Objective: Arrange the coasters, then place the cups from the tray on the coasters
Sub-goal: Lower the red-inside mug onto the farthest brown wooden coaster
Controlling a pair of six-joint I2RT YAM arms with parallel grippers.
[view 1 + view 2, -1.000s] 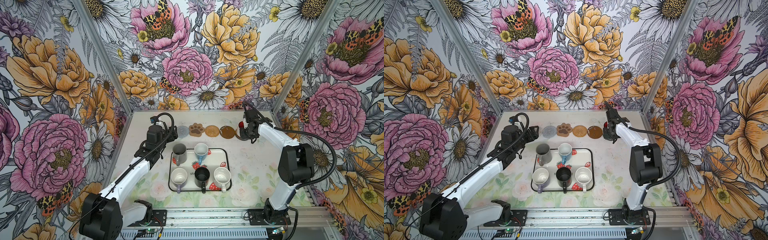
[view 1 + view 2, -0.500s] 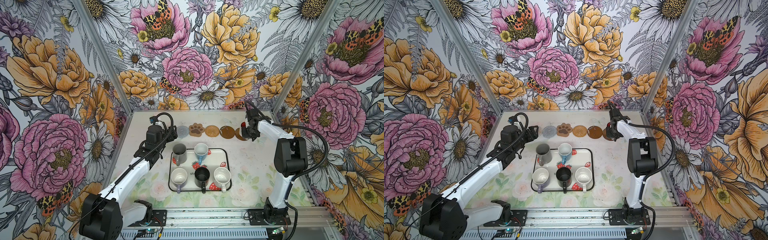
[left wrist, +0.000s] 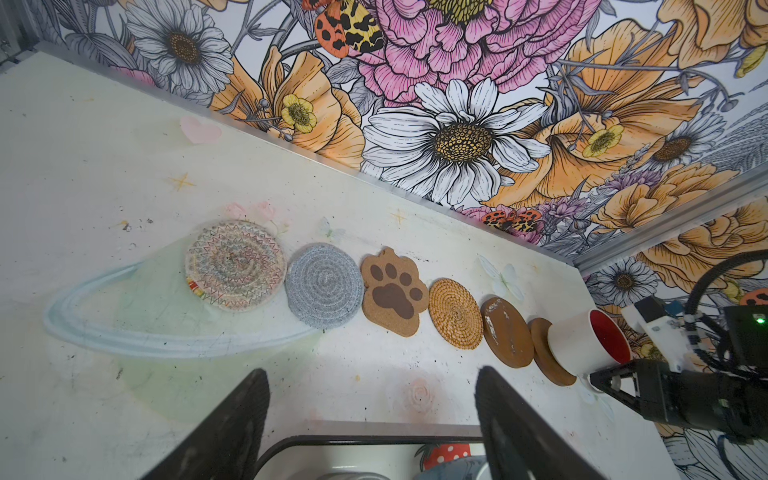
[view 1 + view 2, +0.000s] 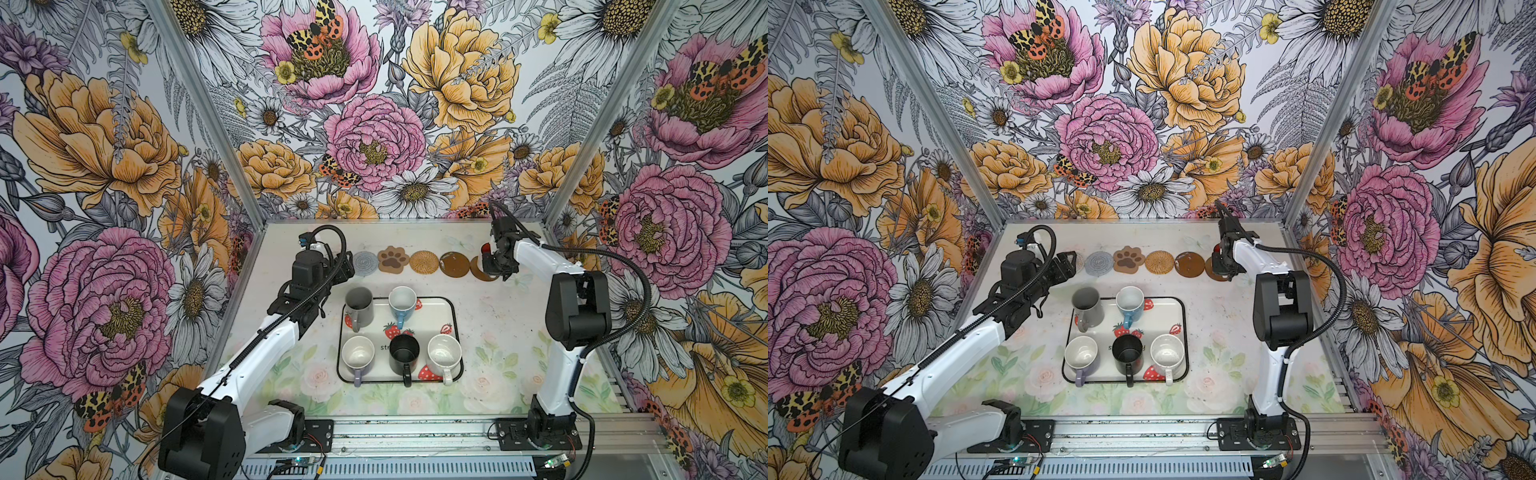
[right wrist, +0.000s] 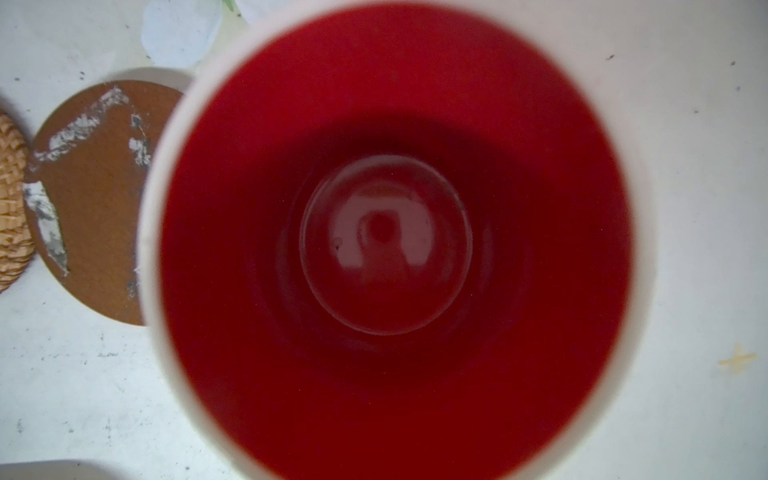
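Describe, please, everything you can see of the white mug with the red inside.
The white mug looks like ceramic: white outside, glossy red inside, empty. It stands upright at the right end of the coaster row, over the last dark brown coaster. The right gripper holds it on its handle side; the handle is mostly hidden. Whether its base rests on the coaster is unclear.
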